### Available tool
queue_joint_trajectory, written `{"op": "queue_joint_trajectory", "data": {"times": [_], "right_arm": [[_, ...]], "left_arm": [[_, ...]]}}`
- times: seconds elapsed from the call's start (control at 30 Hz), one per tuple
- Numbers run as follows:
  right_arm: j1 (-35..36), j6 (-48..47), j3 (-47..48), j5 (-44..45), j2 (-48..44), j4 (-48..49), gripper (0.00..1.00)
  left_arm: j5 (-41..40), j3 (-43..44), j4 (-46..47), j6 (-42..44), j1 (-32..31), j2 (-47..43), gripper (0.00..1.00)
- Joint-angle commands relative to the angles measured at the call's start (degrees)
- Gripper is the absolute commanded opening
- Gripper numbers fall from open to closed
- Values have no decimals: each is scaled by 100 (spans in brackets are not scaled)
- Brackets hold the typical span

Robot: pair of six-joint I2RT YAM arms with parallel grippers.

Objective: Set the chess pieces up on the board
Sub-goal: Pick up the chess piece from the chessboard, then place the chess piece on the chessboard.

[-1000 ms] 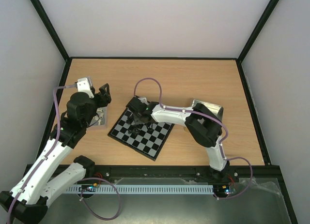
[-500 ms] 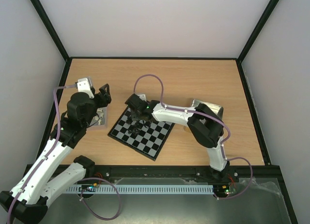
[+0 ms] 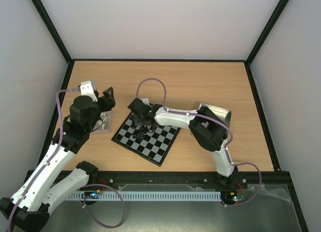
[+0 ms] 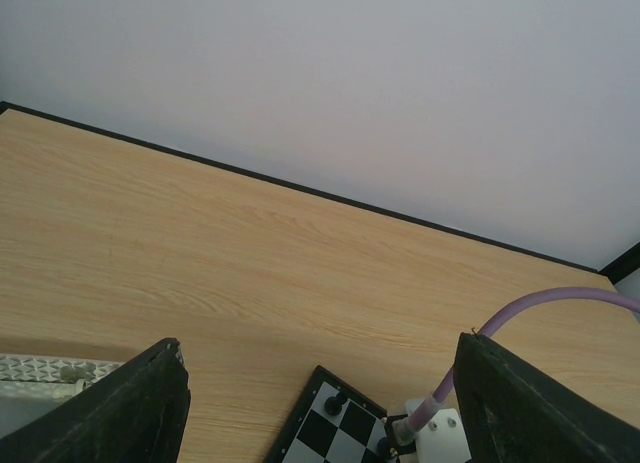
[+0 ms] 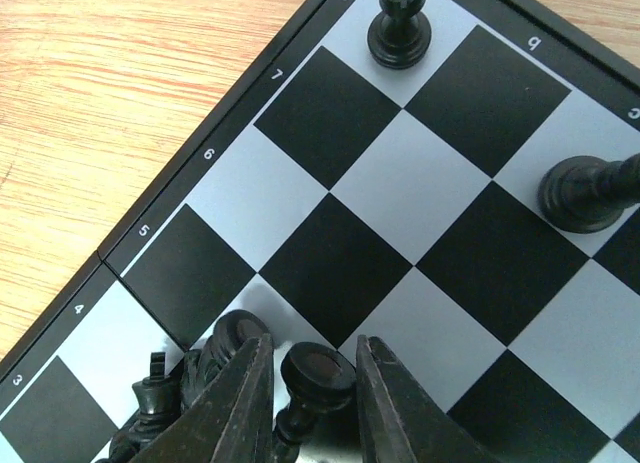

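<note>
One wooden table filled my overhead feed. On it the board lay turned at an angle, left of centre, between the left tray, just off its left corner, and the right tray, farther off. I had the right arm reaching over the board's far-left corner and the left arm raised above the left tray.

The left gripper stood wide open with nothing between its fingers. The right gripper was low over the board, its fingers closely flanking a chess piece with its flat round base toward the camera. Whether they actually pinched it I could not tell.

A small heap of chess pieces lay just left of that piece. Two more stood apart on their own squares: a corner piece near the numeral 8 and an edge piece at the right of the wrist view.
</note>
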Motion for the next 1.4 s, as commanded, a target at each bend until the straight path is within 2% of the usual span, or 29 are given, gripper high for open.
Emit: {"op": "queue_joint_trajectory", "data": {"times": [0.0,0.2,0.37,0.6,0.77,0.97,1.07,1.23,1.37], "right_arm": [[-25,-36,201,128,205,-123,24],[-43,27,188,113,289,-241,23],[-52,120,21,181,174,-124,13],[-221,556,-825,141,-861,842,11],[-685,1441,-1777,-675,-1956,1917,12],[-1129,3087,-2844,-1590,-2914,3101,13],[-1225,3976,-3477,-1776,-3242,4195,12],[-1294,4659,-3915,-1939,-3500,5003,12],[-1336,4937,-4240,-1940,-3750,5260,12]], "left_arm": [[-27,-46,26,11,21,31,74],[-23,-42,26,11,21,41,74],[-14,-54,42,0,21,66,74],[348,-118,303,-92,21,193,75],[1300,-389,911,-343,16,372,77],[2804,-1032,2109,-480,-9,629,77],[3480,-1146,2657,-594,-99,958,74],[3451,-950,2876,-449,-715,1673,68],[3029,-917,3010,-459,-994,2084,56]]}}
